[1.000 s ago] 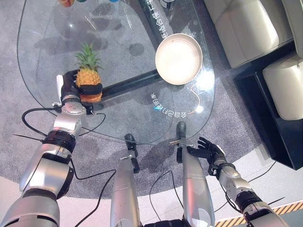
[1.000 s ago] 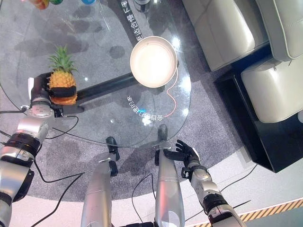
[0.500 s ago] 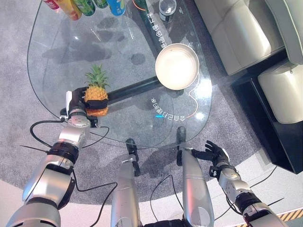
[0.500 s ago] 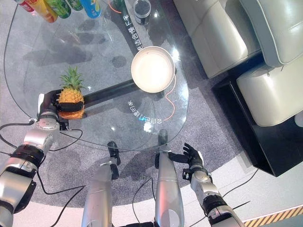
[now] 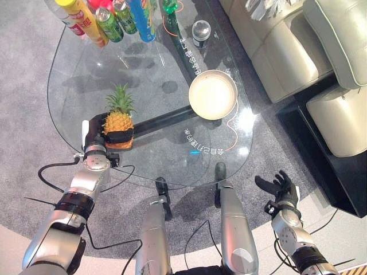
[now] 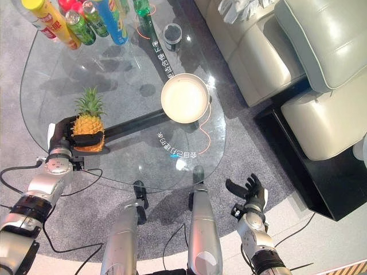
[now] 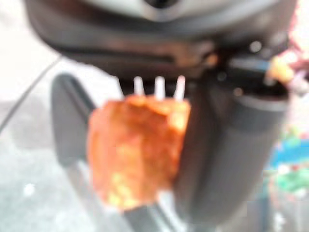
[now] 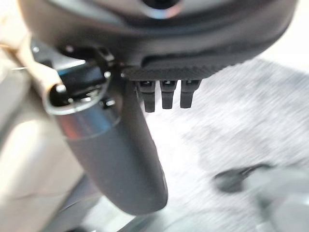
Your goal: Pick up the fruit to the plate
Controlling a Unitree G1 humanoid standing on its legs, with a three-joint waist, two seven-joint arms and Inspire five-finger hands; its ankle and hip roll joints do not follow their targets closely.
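The left hand (image 5: 98, 133) has its dark fingers curled round the body of the pineapple (image 5: 117, 121), which lies on its side with its crown pointing away from me, over the near left part of the glass table (image 5: 74, 69). To carry it well, I judge the hand should keep the fruit steady and the grasp firm, then travel across to the white plate (image 5: 213, 94), well apart to the right, and lower it inside the rim before letting go. The right hand (image 5: 281, 189) hangs off the table's near edge, fingers spread and empty.
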